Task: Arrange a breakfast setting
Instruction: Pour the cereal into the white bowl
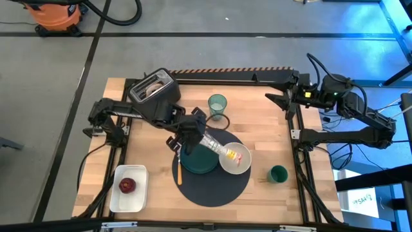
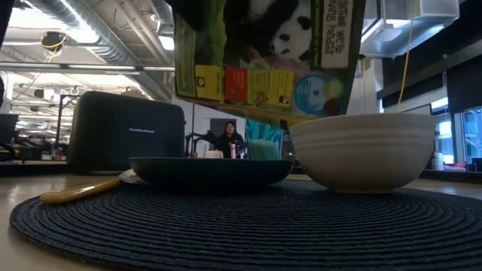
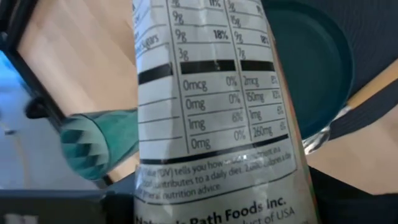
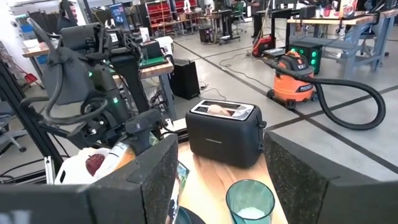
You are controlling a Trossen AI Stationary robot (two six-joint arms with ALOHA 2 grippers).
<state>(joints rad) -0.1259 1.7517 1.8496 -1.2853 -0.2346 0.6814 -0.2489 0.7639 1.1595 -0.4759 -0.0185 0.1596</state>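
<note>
1. A red apple [image 1: 127, 186] sat in the white rectangular tray [image 1: 117, 200], at 8 o'clock from the woven round dark mat [image 1: 215, 187].
2. The left gripper [image 1: 193, 136] clamped a glossy printed cereal bag [image 1: 215, 149], tilted over the ridged white bowl [image 1: 237, 161].
3. The bowl touched the dark teal plate [image 1: 193, 162] at its 3 o'clock.
4. The right gripper [image 1: 275, 98] waited, fingers partly open.

Coarse woven dark mat [image 2: 248, 226], glossy white bowl [image 2: 364, 150], pale wood-plank table [image 1: 257, 106], shiny printed cereal bag [image 3: 217, 106].
</note>
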